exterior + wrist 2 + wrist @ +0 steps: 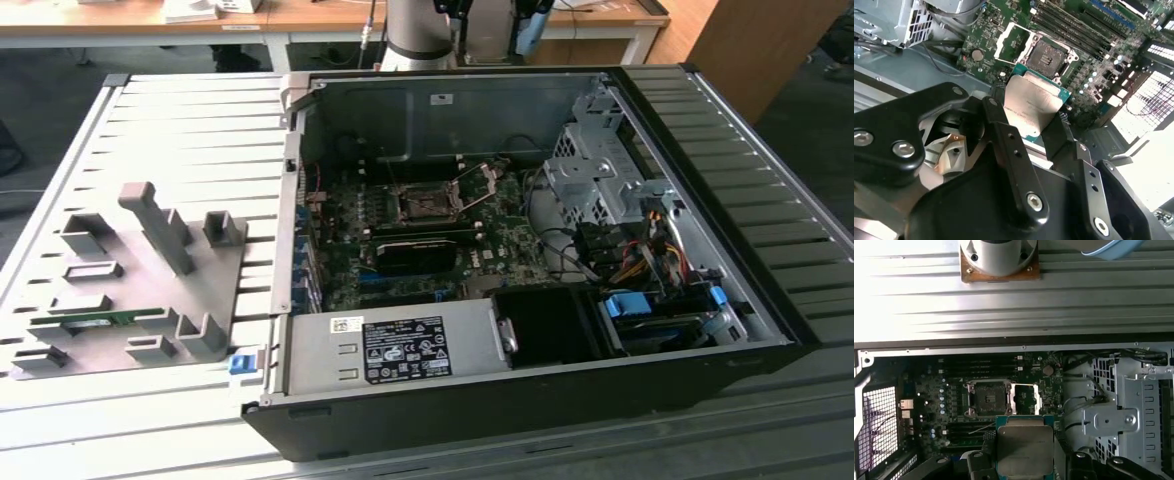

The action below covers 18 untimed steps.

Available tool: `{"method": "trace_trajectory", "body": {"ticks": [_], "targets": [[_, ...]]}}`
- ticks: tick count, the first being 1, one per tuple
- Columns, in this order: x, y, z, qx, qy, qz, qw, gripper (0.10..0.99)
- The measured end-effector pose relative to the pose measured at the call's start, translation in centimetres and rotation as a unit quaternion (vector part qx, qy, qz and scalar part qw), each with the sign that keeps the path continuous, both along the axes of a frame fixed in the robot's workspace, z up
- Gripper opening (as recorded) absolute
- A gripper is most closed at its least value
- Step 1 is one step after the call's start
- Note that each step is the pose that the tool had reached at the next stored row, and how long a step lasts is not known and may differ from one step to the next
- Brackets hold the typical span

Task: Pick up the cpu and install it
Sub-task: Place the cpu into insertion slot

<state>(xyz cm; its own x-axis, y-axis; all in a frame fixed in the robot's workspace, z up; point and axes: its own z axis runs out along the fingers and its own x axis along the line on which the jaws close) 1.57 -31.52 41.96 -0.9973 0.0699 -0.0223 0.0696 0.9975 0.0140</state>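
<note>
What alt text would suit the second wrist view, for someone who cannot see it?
A black gripper holds a square, silvery cpu between its two fingers above a green circuit board inside a computer case. Just beyond the cpu sits an empty socket, its metal cover swung open.

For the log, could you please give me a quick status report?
Gripper shut on cpu. Cpu held above motherboard, not yet in socket. Socket open, retention plate flipped aside.

Robotics workshop or laboratory: an opened computer case [400, 110] on a slatted metal table [174, 130], a grey fixture plate [80, 330] near the table's edge, wooden desks [320, 18] behind.
</note>
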Motion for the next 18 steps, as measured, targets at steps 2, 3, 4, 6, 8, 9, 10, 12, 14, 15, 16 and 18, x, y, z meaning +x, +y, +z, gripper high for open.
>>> {"method": "trace_trajectory", "body": {"ticks": [2,3,4,6,8,9,10,12,14,15,16,18], "targets": [[0.0,0.0,0.0,0.0,0.0,-0.006,1.0,0.541],[0.0,0.0,-0.01,-0.0001,0.0,-0.009,1.0,0.541],[0.0,0.0,-0.01,0.0,0.0,-0.012,0.9999,0.541],[0.0,0.0,-0.01,0.0,0.0,-0.019,0.9998,0.541],[0.0,0.0,-0.02,0.0,0.0,-0.027,0.9996,0.541],[0.0,0.0,-0.03,-0.0001,0.0,-0.03,0.9995,0.541],[0.0,0.0,-0.03,-0.0001,0.0,-0.034,0.9994,0.541],[0.0,0.0,-0.04,-0.0001,0.0,-0.04,0.9992,0.541],[0.0,0.0,-0.04,-0.0001,0.0,-0.047,0.9989,0.541],[0.0,0.0,-0.05,-0.0001,0.0,-0.05,0.9988,0.541],[0.0,0.0,-0.05,-0.0001,0.0,-0.053,0.9986,0.541],[0.0,0.0,-0.06,-0.0001,0.0,-0.059,0.9982,0.541]]}}
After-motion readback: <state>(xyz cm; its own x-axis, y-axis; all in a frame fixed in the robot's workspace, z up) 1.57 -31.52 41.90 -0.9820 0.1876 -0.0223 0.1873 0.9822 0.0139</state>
